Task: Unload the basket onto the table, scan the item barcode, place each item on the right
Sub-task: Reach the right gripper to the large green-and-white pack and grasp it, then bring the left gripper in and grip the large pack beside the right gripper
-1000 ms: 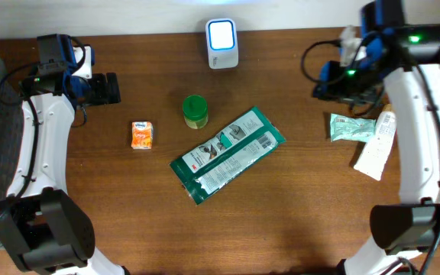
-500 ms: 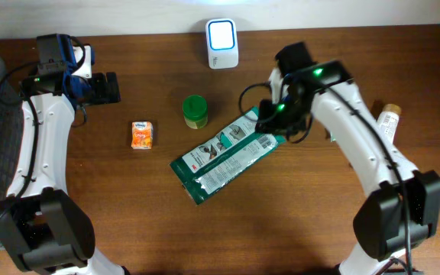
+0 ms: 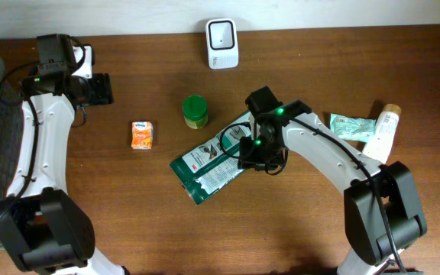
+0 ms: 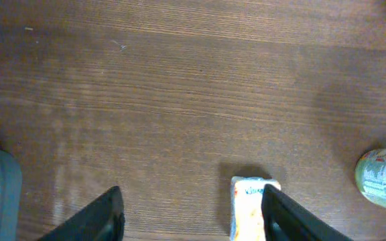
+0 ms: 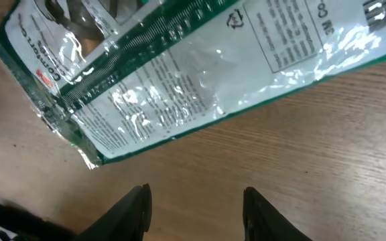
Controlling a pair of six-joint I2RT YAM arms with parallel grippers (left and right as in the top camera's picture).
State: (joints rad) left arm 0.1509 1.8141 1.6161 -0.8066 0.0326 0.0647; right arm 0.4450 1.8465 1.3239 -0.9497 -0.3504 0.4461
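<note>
While the packet [image 3: 224,156] lies flat on the surface [image 3: 319,221], the scanner [image 3: 221,33] well beyond it, the right claw [image 5: 196,201] hovers over it part-open and empty, the left claw [image 4: 191,211] well to its left likewise; grasping and scanning apparently remain.

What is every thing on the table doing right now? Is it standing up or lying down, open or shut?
Scanner: standing, nothing held up to it.
Jar: upright, lid on.
Tissue pack: lying flat.
Green bag: lying flat, sealed, not held.
Pouch: lying flat.
Bottle: on its side, capped.
Left arm: jaws open, empty.
Right arm: jaws open, empty, over the bag.
</note>
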